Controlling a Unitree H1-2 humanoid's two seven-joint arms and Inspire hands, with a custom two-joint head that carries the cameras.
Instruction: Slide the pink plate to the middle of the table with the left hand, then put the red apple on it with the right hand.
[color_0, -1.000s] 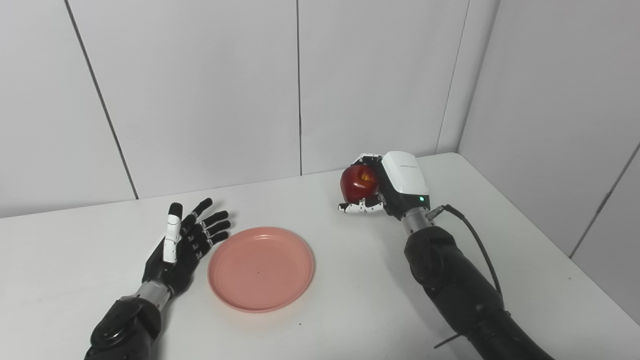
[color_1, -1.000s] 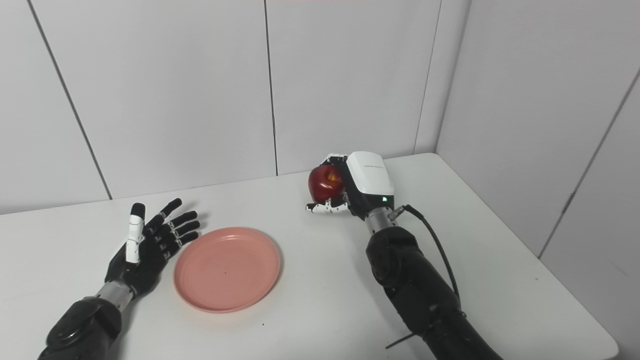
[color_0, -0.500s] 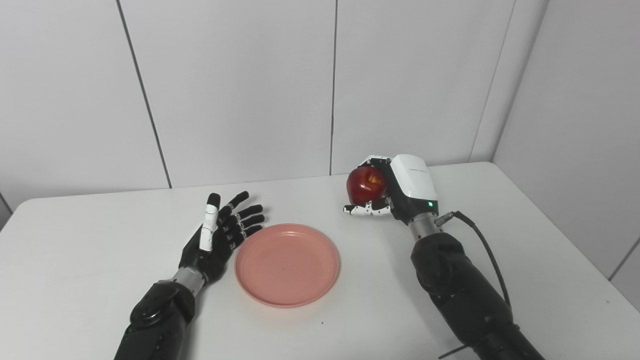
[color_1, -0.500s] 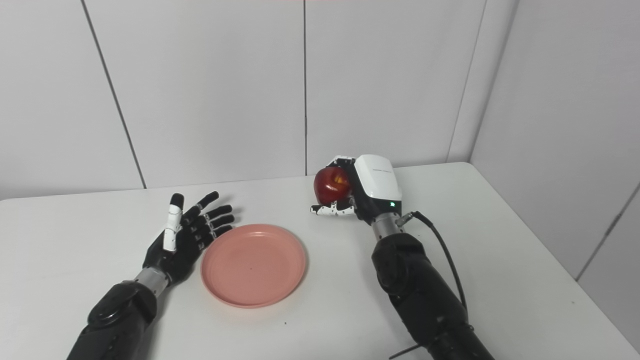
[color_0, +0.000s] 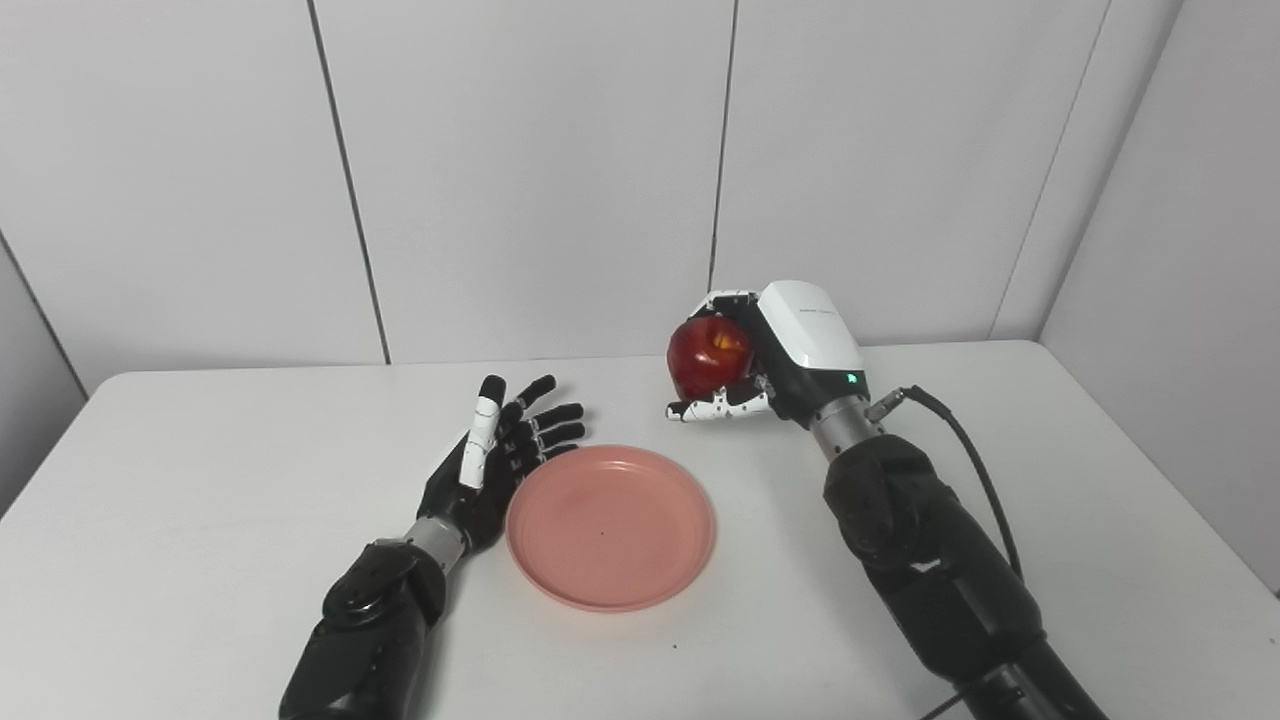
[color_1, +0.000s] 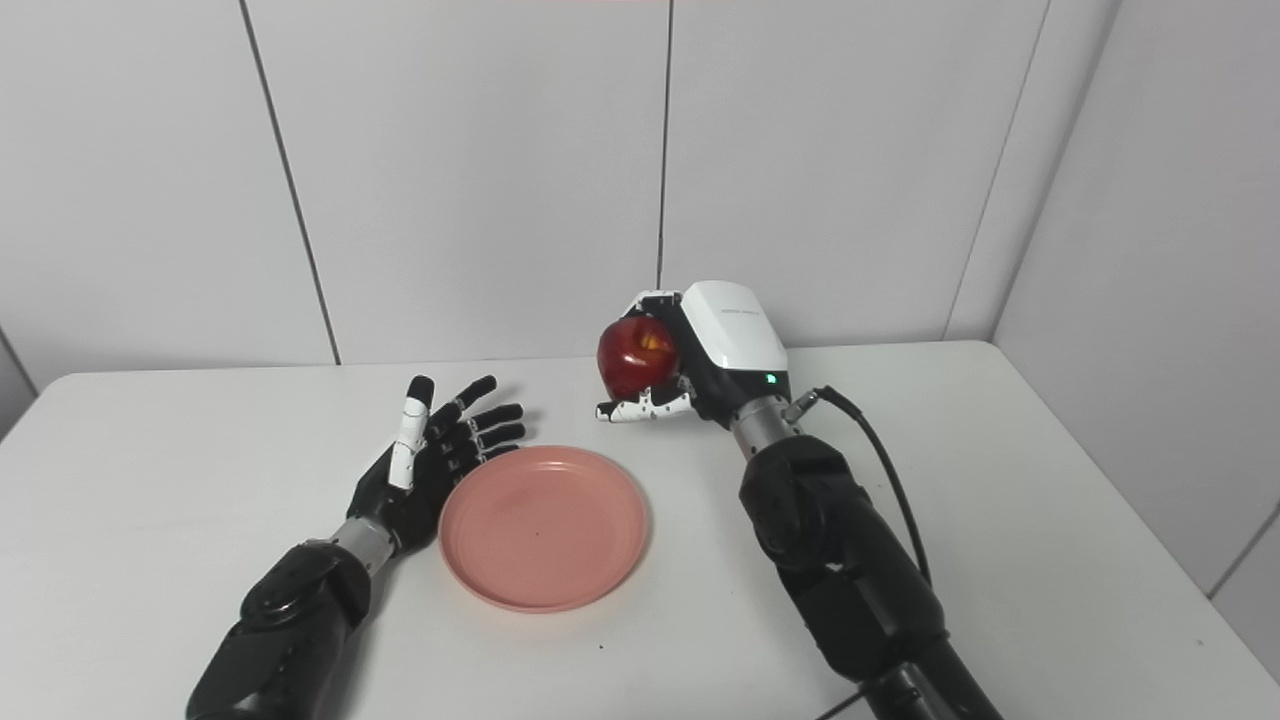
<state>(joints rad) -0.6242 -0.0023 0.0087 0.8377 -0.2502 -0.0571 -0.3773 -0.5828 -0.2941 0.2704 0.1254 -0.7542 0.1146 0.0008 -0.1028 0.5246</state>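
Note:
The pink plate (color_0: 610, 525) lies flat on the white table (color_0: 200, 480), near its middle. My left hand (color_0: 495, 460) rests open against the plate's left rim, fingers spread and pointing away from me. My right hand (color_0: 775, 355) is shut on the red apple (color_0: 708, 357), holding it in the air behind and to the right of the plate. The apple's yellow patch faces up. In the right eye view the apple (color_1: 637, 355) hangs above the table, clear of the plate (color_1: 545, 525).
White wall panels (color_0: 530, 170) close off the back and the right side of the table. A black cable (color_0: 965, 450) runs from my right wrist along the forearm. The table's left edge (color_0: 50, 440) shows in the left eye view.
The camera has swung to the left, so the whole scene sits further right in the picture. My right hand has lifted the apple slightly higher. The left hand stays beside the plate.

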